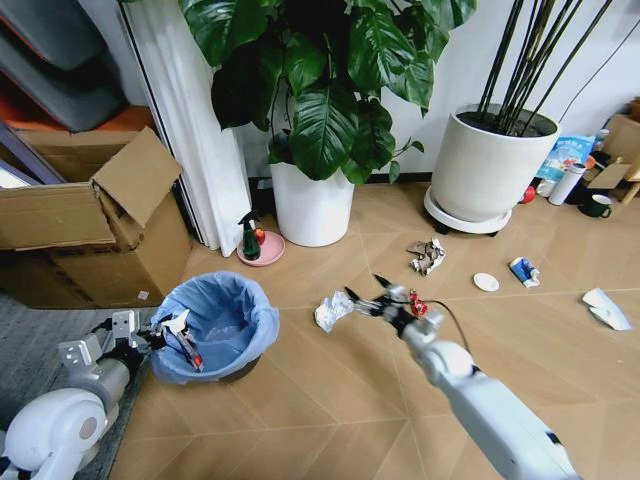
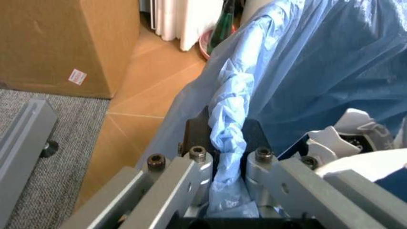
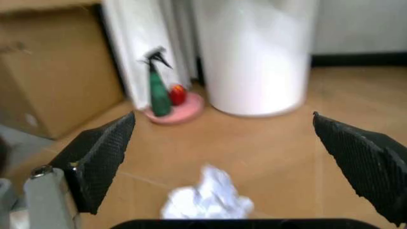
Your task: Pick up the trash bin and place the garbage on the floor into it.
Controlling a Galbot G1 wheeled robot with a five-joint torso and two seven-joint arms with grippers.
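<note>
Left end effector (image 2: pixel 219 167) clenched on the trash bin (image 1: pixel 215 325) rim, right end effector (image 3: pixel 222 143) spread wide, released, crumpled paper wad (image 3: pixel 207 198) just ahead between its fingers

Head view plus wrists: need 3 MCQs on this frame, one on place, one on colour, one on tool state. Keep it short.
1. Where is the nearest paper wad relative to the right tool?
A. Inside the bin
B. On the floor just ahead of the tool
C. On the cardboard box

2. What colour is the bag lining the trash bin?
A. Light blue
B. Red
C. Yellow

3. What are the tools doing?
A. Both open
B. Left tool shut on the bin's rim, right open
C. Right shut on a wad, left open

Answers:
1 B: the right wrist view has the wad lying on the floor between the spread fingers.
2 A: the blue plastic folds over the rim.
3 B: the left wrist view has the fingers pinching rim and bag.
</note>
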